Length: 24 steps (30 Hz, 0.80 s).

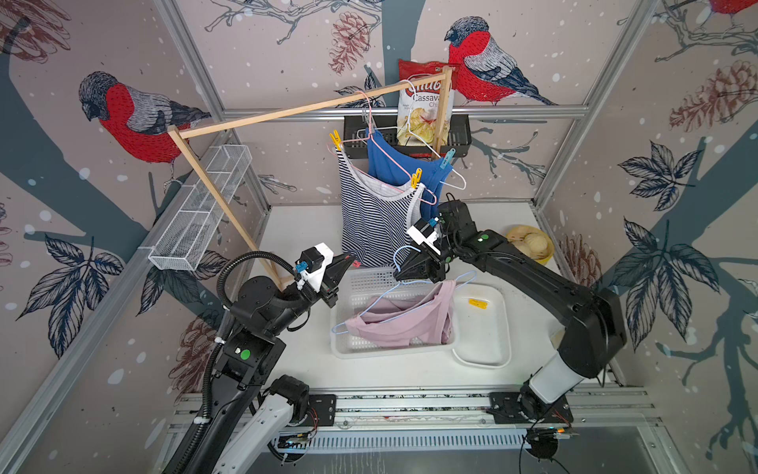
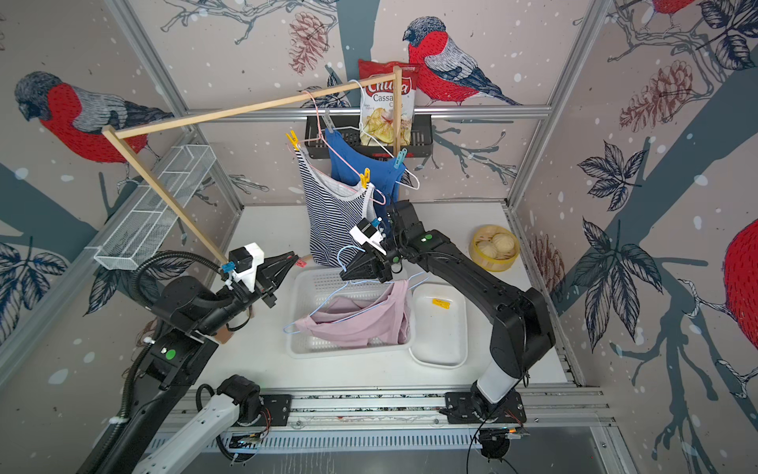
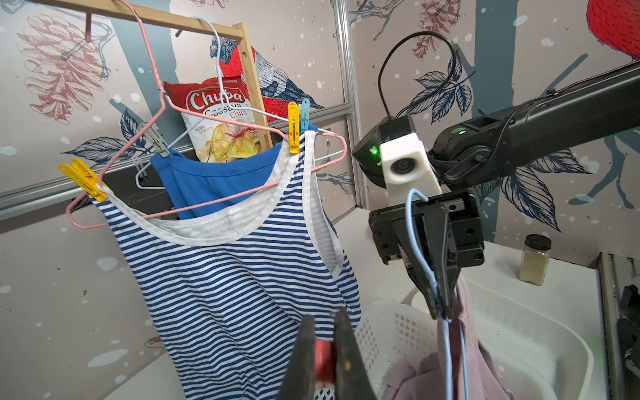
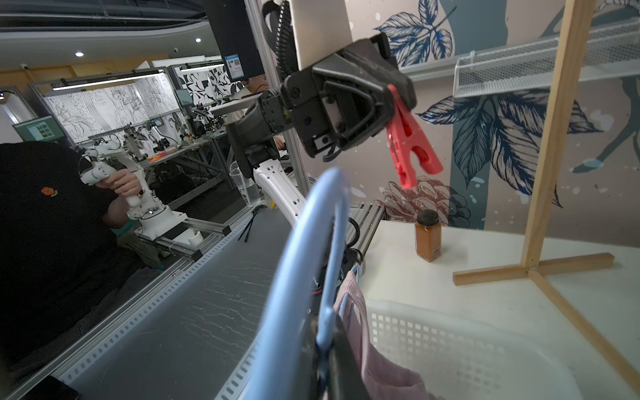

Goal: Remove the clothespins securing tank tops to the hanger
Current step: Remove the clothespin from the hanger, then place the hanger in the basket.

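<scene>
My left gripper (image 1: 350, 259) is shut on a red clothespin (image 3: 325, 360), held in the air left of the white basket (image 1: 340, 349). My right gripper (image 1: 400, 275) is shut on a light blue hanger (image 4: 311, 221). A pale pink tank top (image 1: 406, 324) droops from that hanger into the basket. On the wooden rail, two yellow clothespins (image 1: 335, 139) (image 1: 416, 177) pin the striped tank top (image 1: 369, 221) to a pink hanger. Behind it, a teal clothespin (image 1: 447, 159) and a grey one (image 3: 156, 140) hold the blue tank top (image 1: 389, 164).
A white tray (image 1: 484, 353) right of the basket holds a yellow clothespin (image 1: 478, 303). A bamboo steamer (image 1: 531, 244) sits at the back right. The wooden rack post (image 4: 550, 138), a chips bag (image 1: 424, 111), a wire shelf (image 1: 201, 213) and two spice jars (image 4: 428, 235) (image 3: 535, 258) stand around.
</scene>
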Available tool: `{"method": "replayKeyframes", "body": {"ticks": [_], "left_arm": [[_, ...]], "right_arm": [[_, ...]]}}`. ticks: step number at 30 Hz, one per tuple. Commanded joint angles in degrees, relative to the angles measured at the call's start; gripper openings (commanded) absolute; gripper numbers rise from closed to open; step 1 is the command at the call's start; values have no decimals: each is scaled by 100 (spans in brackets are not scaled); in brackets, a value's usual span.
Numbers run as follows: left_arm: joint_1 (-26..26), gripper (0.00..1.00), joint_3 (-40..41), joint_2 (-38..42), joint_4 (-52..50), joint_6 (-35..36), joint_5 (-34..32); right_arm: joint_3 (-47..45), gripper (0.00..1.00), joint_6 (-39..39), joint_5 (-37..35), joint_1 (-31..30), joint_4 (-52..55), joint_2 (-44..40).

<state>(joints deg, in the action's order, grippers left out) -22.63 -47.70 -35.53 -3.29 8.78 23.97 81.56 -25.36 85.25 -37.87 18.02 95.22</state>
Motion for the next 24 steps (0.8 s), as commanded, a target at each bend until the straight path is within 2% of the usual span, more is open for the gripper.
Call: {"method": "replayKeyframes", "body": {"ticks": [1,7,12,22,24], "left_arm": [[-8,0,24,-104,434,-279,263],[-5,0,123,-260,854,-727,598],[-4,0,322,-233,1111,-1046,532],[-4,0,470,-214,1182,-1233,-16],[-2,0,453,-267,1158,-1252,-87]], "right_arm": [[55,11,-31,-152,12,223,232],[147,31,149,-471,141,228,804],[187,46,640,-1011,304,-78,1127],[-265,76,1596,-2295,508,-1011,845],[-383,77,1770,-2508,543,-1204,731]]}}
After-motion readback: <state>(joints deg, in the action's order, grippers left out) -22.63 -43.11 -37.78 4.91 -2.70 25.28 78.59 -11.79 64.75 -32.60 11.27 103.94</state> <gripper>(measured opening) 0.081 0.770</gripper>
